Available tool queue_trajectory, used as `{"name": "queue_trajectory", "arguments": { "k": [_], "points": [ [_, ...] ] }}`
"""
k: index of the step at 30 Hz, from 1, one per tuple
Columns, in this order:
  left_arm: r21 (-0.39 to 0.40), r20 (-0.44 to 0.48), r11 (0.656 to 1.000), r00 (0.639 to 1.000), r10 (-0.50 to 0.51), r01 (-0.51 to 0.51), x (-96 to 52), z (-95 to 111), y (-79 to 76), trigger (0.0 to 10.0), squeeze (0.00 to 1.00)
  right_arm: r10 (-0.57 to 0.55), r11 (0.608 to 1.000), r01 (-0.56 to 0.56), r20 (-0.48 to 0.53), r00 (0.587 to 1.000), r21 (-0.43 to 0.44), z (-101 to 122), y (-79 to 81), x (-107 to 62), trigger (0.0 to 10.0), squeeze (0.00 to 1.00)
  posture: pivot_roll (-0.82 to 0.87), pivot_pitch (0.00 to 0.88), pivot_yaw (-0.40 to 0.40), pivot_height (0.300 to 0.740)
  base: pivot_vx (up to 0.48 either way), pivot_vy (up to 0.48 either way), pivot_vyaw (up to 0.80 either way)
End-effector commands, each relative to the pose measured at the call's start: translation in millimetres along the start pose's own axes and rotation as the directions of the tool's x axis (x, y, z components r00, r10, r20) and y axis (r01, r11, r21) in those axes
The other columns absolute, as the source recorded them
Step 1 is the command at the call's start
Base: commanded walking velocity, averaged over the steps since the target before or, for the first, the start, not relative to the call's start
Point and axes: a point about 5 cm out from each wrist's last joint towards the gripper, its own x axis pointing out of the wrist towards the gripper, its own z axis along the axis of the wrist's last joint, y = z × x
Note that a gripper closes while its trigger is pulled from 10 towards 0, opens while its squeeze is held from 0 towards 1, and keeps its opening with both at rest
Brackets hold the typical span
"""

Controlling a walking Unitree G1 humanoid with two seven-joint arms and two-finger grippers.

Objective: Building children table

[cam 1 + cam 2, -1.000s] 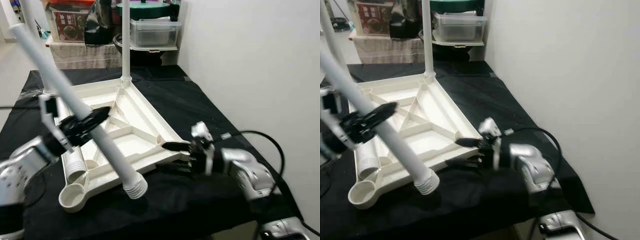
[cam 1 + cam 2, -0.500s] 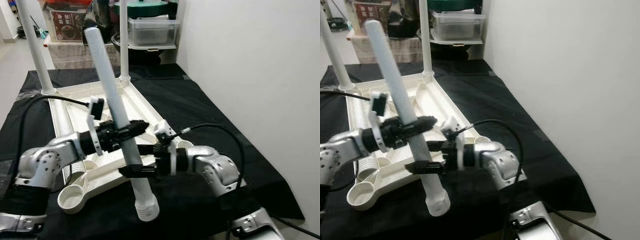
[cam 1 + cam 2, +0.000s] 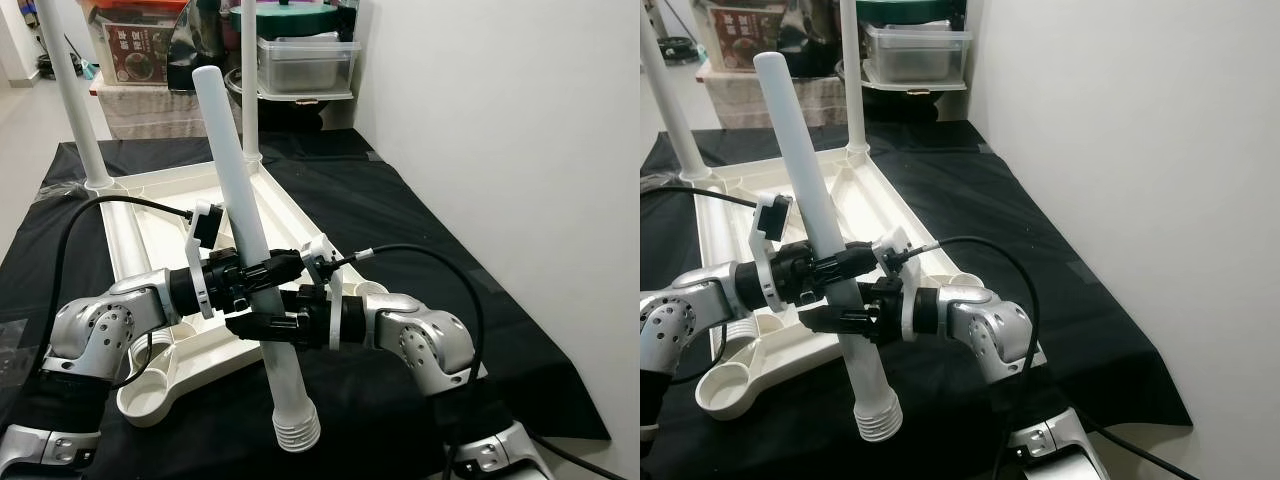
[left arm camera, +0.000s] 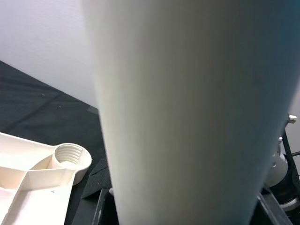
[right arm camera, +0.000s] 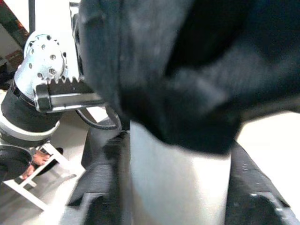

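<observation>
The upturned white tabletop (image 3: 140, 215) lies on the black cloth, with two white legs (image 3: 75, 100) (image 3: 248, 80) standing in its far corners. A third white table leg (image 3: 232, 170) stands steeply tilted over the near edge, its threaded end (image 3: 297, 432) low above the cloth. My left gripper (image 3: 275, 268) is shut on this leg at mid-height. Just below it my right gripper (image 3: 250, 326) clasps the same leg from the other side. An empty threaded socket (image 4: 68, 157) sits at a tabletop corner. Another empty corner socket (image 3: 147, 392) lies at the near left.
The black-draped work surface (image 3: 430, 230) ends at its near edge and a white wall (image 3: 520, 150) runs along the right. Behind it stand a clear plastic container (image 3: 305, 65) and a printed box (image 3: 140, 50). A cable (image 3: 440, 262) loops off my right wrist.
The held leg has swung from a slant across the tabletop to nearly upright. My right gripper moved left from the tabletop edge and closed on the leg below the left gripper.
</observation>
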Motion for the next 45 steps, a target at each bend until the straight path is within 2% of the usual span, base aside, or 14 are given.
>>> {"name": "queue_trajectory", "arguments": {
  "k": [1,4,5,6,13,21,22,28,30,31,33,35,41,45],
  "points": [
    [0.065,0.006,0.998,1.0,-0.012,0.011,5.3,1,-1.7,10.0,0.0,0.013,0.999,-0.012,-0.04,0.999,0.036,-9,4.2,3.4,0.0,0.0,-0.02,0.0,-0.06,0.74,0.0,0.0,0.0],
    [0.093,0.01,0.996,1.0,-0.017,0.016,4.7,1,-2.6,10.0,0.0,0.011,0.999,-0.009,-0.041,0.999,0.037,-9,4.0,2.2,0.0,0.0,-0.02,0.0,-0.06,0.74,0.0,0.0,0.0],
    [0.115,0.011,0.993,1.0,-0.017,0.016,4.1,2,-2.4,10.0,0.6,0.008,0.999,-0.007,-0.045,0.999,0.035,-9,3.7,0.6,0.0,0.0,-0.01,0.0,-0.062,0.74,0.0,0.0,0.0],
    [0.137,0.015,0.991,1.0,-0.011,0.009,2.6,4,-1.4,10.0,1.0,0.005,1.0,-0.003,-0.057,0.998,0.03,-10,3.1,-2.3,0.0,0.0,-0.01,0.0,-0.063,0.74,0.0,0.0,0.0],
    [0.155,0.032,0.988,0.999,-0.015,0.009,-2.5,14,-2.5,10.0,1.0,-0.03,0.999,0.031,-0.081,0.996,0.016,-12,-0.4,-7.8,0.0,0.0,-0.01,0.0,-0.064,0.74,0.0,0.0,0.0],
    [0.182,0.191,0.973,0.976,0.108,-0.143,-30.2,44,1.0,10.0,0.97,-0.213,0.977,0.213,0.022,0.977,-0.002,7,-26.1,-24.8,0.0,0.0,-0.01,0.0,-0.067,0.74,0.0,0.0,0.0],
    [0.178,0.237,0.969,0.964,0.125,-0.17,-38.5,47,-0.7,10.0,0.0,-0.262,0.965,0.262,0.053,0.964,0.0,13,-33.4,-31.6,0.0,0.0,-0.01,0.0,-0.07,0.74,0.0,0.0,0.0],
    [0.155,0.403,0.956,0.9,0.169,-0.249,-67.2,53,-17.6,10.0,0.0,-0.457,0.887,0.462,0.165,0.874,0.013,35,-59.2,-58.8,0.0,0.0,0.0,0.0,-0.083,0.74,0.0,0.0,0.0],
    [0.124,0.433,0.957,0.882,0.187,-0.264,-74.5,46,-22.8,10.0,0.0,-0.538,0.839,0.542,0.219,0.814,0.048,45,-69.2,-68.0,0.0,0.0,0.0,0.0,-0.088,0.74,0.0,0.0,0.0],
    [0.124,0.433,0.957,0.882,0.187,-0.264,-74.5,46,-22.8,10.0,0.0,-0.538,0.839,0.542,0.219,0.814,0.048,45,-69.2,-68.0,0.0,0.0,0.0,0.0,-0.088,0.74,0.0,0.0,0.0],
    [0.071,0.314,0.933,0.896,0.315,-0.353,-71.7,7,-9.0,10.0,0.0,-0.606,0.79,0.602,0.304,0.735,0.12,61,-76.3,-69.8,0.0,0.0,0.02,0.0,-0.096,0.74,0.0,0.0,0.0],
    [0.053,0.267,0.929,0.902,0.34,-0.366,-68.2,-6,-6.2,10.0,0.0,-0.615,0.782,0.607,0.335,0.714,0.141,68,-76.3,-67.4,0.0,0.0,0.02,0.0,-0.095,0.74,0.0,0.0,0.0],
    [0.02,0.084,0.959,0.956,0.281,-0.284,-44.7,-38,-4.2,10.0,0.0,-0.42,0.897,0.432,0.48,0.77,0.092,103,-40.8,-28.0,0.0,0.0,0.0,0.0,-0.077,0.74,0.0,0.0,0.0],
    [0.038,0.013,0.962,0.963,0.271,-0.271,-40.5,-45,0.0,10.0,0.0,-0.334,0.933,0.357,0.5,0.799,0.053,112,-23.6,-11.4,0.0,0.0,-0.01,0.0,-0.067,0.74,0.0,0.0,0.0]
  ]
}}
